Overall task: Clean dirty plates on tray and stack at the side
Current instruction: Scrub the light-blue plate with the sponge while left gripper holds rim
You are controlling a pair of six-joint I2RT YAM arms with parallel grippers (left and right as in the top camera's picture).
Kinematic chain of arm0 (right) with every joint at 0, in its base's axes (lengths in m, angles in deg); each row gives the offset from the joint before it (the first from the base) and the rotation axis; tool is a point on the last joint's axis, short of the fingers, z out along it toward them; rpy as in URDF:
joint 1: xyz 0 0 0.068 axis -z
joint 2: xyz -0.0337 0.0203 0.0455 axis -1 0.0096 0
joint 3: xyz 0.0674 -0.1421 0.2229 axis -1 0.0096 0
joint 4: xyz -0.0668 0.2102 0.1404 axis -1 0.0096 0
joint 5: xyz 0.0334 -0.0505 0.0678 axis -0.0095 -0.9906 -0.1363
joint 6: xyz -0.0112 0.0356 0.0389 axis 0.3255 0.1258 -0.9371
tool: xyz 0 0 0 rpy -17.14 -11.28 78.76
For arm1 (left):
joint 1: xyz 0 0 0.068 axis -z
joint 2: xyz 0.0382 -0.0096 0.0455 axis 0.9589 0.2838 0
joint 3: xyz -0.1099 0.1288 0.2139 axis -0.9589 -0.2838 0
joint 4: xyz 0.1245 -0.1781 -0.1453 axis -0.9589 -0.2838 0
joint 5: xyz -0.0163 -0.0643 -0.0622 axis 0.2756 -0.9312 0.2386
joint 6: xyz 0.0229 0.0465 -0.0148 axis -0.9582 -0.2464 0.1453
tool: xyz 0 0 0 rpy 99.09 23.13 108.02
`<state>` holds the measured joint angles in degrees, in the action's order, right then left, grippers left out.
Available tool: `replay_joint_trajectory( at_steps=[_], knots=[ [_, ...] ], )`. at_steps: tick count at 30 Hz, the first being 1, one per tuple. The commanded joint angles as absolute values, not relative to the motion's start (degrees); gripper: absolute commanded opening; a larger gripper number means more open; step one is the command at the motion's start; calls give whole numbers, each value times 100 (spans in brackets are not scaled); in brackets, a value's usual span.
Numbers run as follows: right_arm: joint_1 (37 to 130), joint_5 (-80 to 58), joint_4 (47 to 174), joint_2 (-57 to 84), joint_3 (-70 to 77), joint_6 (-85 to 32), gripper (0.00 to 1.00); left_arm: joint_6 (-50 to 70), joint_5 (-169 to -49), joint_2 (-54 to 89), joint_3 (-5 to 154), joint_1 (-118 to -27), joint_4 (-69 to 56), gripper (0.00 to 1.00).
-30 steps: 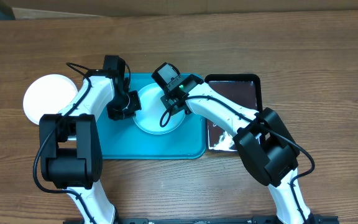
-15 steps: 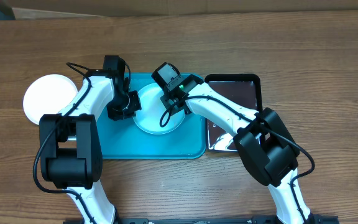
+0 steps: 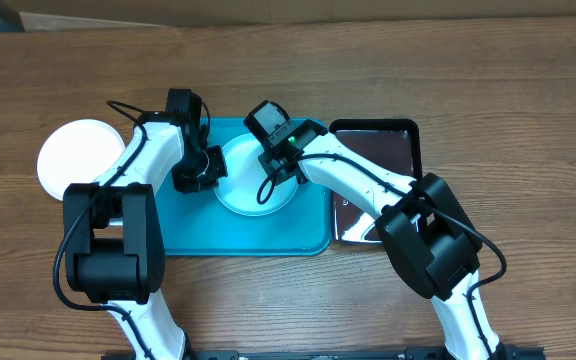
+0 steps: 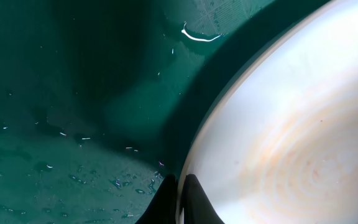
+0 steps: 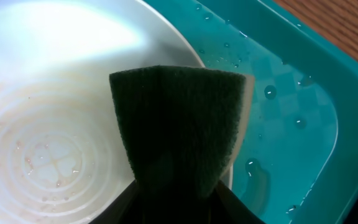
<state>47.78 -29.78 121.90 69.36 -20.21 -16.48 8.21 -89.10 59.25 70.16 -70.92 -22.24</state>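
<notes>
A pale plate (image 3: 253,190) with faint brownish rings lies in the teal tray (image 3: 248,235). My left gripper (image 3: 211,172) is at its left rim. In the left wrist view the two black fingers (image 4: 194,199) are pinched together on the plate's (image 4: 278,137) edge, over the wet tray floor (image 4: 73,93). My right gripper (image 3: 273,165) hangs over the plate's far right part. In the right wrist view it (image 5: 178,190) is shut on a dark green sponge (image 5: 179,118), which rests against the plate's (image 5: 48,112) rim next to the tray wall (image 5: 328,81). A white plate (image 3: 76,158) sits on the table left of the tray.
A glossy black tray (image 3: 388,150) lies directly right of the teal tray, partly under my right arm. Water drops dot the teal tray's floor. Bare wooden table surrounds both trays.
Neither arm nor the plate has visibly moved. Only a bright glint at the near end of the black tray has faded.
</notes>
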Motion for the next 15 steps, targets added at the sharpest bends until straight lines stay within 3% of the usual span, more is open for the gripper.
replay_joint_trajectory(
  at_steps=[1,3,15],
  knots=[
    [4783,-3026,12170,6922,-2111,-1659,9,899,-8740,5997,6879,-7123,-2137,4],
    [4783,-3028,12174,6925,-2108,-1659,4,899,-8740,5997,6879,-7123,-2137,4],
    [4783,-3008,12083,7246,-2097,-1661,4,899,-8737,5997,6879,-7123,-2137,4]
  ],
)
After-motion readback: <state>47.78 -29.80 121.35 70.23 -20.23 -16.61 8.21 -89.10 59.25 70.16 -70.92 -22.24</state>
